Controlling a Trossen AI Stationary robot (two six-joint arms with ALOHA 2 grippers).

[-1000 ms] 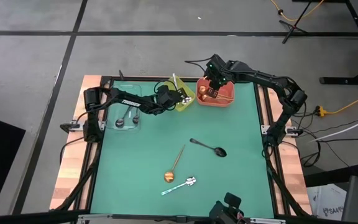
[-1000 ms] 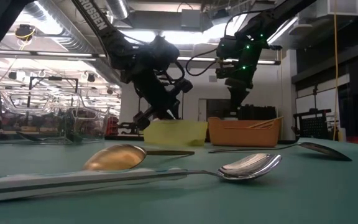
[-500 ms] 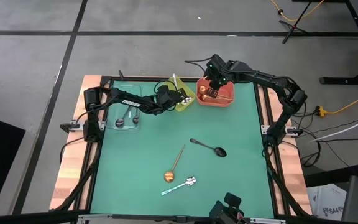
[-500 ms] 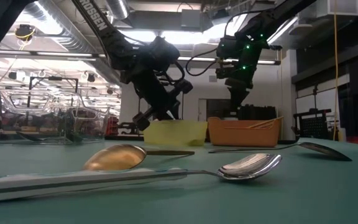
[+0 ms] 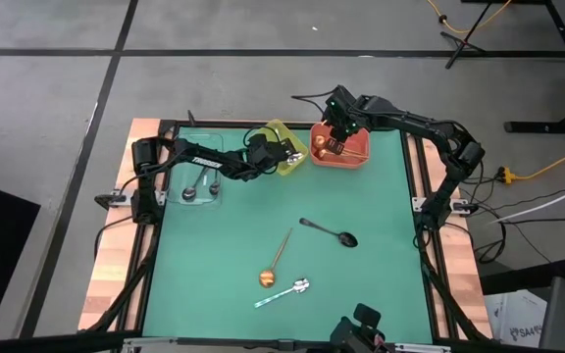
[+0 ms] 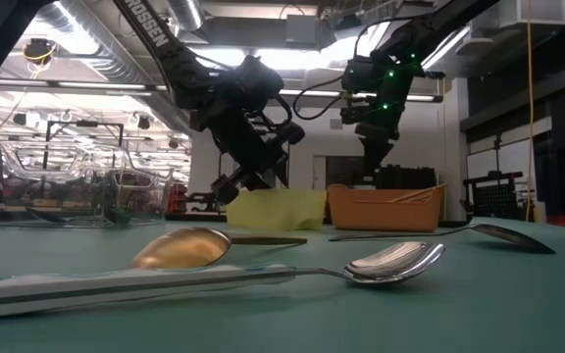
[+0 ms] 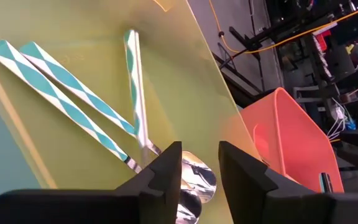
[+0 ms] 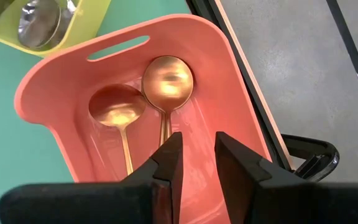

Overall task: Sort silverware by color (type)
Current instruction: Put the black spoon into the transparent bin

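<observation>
My left gripper (image 7: 199, 171) hangs open, slanting down into the yellow bin (image 5: 281, 127) at the table's far middle. Three silver spoons with teal-and-white handles (image 7: 73, 87) lie on the bin's floor, and none is between the fingers. My right gripper (image 8: 197, 155) stands open above the orange bin (image 8: 42, 87), where two copper spoons (image 8: 166, 81) lie. On the green mat, apart from both grippers, lie a black spoon (image 5: 330, 232), a copper spoon (image 5: 275, 260) and a teal-handled silver spoon (image 5: 282, 292).
A clear bin (image 5: 201, 184) with black spoons stands at the table's left, beside the left arm. The yellow and orange bins stand side by side at the far edge. A raised frame (image 5: 415, 176) runs around the mat.
My left gripper has let go of a teal-handled spoon. Its handle stuck up past the yellow bin's far rim before, and it has now dropped down into the bin. Neither arm has shifted.
</observation>
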